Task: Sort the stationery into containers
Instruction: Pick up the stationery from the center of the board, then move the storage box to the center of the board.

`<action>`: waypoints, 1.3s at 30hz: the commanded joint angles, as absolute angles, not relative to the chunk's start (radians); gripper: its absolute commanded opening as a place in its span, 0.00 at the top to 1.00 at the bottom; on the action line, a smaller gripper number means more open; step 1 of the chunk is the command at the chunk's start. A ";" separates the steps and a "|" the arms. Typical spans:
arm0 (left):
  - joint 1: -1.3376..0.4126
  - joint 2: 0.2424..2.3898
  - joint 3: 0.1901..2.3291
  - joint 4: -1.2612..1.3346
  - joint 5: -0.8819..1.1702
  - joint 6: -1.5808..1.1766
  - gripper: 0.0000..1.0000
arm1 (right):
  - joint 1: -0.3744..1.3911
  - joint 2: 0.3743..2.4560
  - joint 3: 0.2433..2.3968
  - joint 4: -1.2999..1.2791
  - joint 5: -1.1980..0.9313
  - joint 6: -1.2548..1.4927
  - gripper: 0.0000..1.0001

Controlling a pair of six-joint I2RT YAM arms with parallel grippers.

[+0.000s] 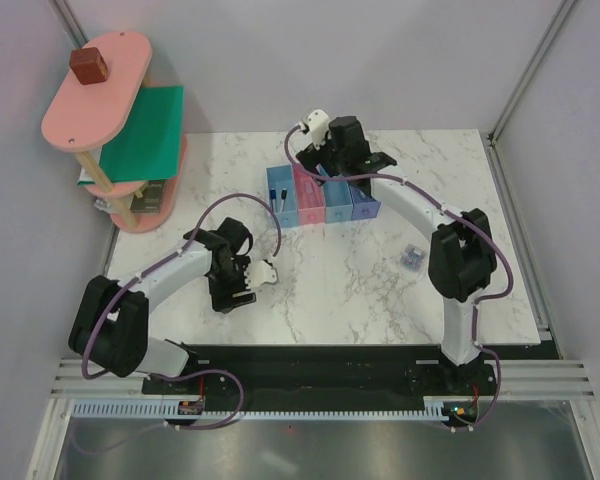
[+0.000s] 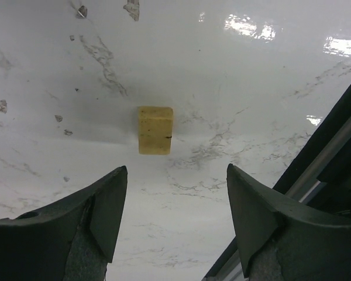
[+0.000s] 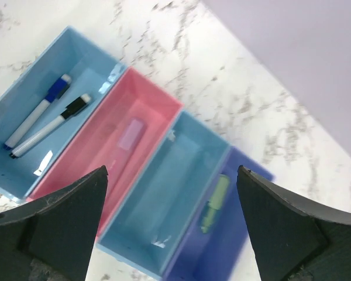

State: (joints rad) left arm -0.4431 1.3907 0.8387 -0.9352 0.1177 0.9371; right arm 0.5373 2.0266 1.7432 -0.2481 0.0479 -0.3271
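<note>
A: Left gripper (image 2: 176,168) hovered over the tan block (image 2: 155,129) on the marble table (image 2: 251,88), jaws apart, nothing held. The pickup looked next: drop, straddle, close.

B: Right gripper (image 3: 171,170), wide apart and empty, hung above the bins (image 3: 155,88). The blurred green piece (image 3: 213,205) was hard to identify, and the small bundle (image 1: 412,257) too tiny.

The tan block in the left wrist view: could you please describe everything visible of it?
The tan block is a small pale-yellow cuboid, matte, with a faint dark mark at its lower right edge. It lies flat on the marble table, touching nothing else, just ahead of the left gripper, whose open jaws stand clear of it.
</note>
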 commanded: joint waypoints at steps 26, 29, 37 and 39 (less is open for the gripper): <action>-0.451 1.445 0.993 -0.877 0.152 0.891 0.98 | 0.232 1.572 1.574 -0.396 0.129 -0.393 0.02; -0.457 1.450 1.223 -0.939 0.244 0.830 0.98 | 0.213 1.536 1.462 -0.411 0.120 -0.396 0.02; -0.512 1.780 1.785 -0.922 0.442 0.626 0.98 | 0.146 1.474 1.243 -0.420 0.147 -0.334 0.02; -0.532 1.856 1.931 -0.896 0.472 0.598 0.98 | 0.140 1.477 1.209 -0.420 0.185 -0.327 0.02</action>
